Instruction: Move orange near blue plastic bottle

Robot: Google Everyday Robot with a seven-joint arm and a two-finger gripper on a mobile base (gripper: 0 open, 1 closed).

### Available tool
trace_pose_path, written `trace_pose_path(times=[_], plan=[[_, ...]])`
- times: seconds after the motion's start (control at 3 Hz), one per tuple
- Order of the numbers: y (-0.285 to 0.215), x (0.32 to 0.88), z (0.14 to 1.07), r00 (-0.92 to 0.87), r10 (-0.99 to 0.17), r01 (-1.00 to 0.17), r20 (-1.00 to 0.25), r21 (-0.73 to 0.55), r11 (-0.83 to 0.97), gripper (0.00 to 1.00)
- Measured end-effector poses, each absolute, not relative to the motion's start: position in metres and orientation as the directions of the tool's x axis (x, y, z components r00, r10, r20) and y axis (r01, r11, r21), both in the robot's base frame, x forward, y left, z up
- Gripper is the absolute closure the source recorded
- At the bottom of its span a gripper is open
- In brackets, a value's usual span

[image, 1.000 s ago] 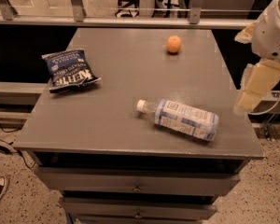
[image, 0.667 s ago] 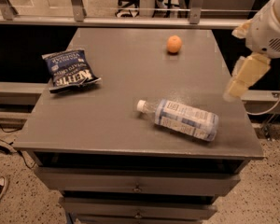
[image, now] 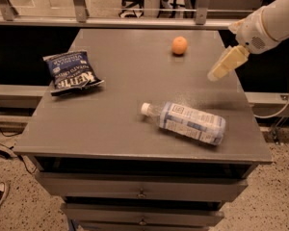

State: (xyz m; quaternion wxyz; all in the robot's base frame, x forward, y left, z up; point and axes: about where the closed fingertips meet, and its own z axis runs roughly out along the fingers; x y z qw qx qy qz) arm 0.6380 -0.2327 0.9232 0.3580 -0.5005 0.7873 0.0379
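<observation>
On the table's (image: 120, 100) far side sits the orange (image: 179, 45), well apart from the nearer blue plastic bottle (image: 190, 123). The gripper (image: 225, 64) hangs to the orange's right, and it's open and empty. A glancing touch might roll the fruit off.

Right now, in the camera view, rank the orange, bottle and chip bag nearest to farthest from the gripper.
Gripper hovers at the table's right edge.
1. Orange, behind it, and bottle, in front: too close to call.
2. Chip bag, far left.
</observation>
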Motion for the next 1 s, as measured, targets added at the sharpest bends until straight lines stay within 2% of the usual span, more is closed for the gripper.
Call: trace_pose_path(times=[0.67, 1.0], plan=[[-0.221, 0.730, 0.900, -0.266, -0.579, -0.750, -0.771, -0.212, 0.627, 0.00], [-0.212, 0.763, 0.887, -0.278, -0.520, -0.729, -0.808, -0.174, 0.662, 0.00]])
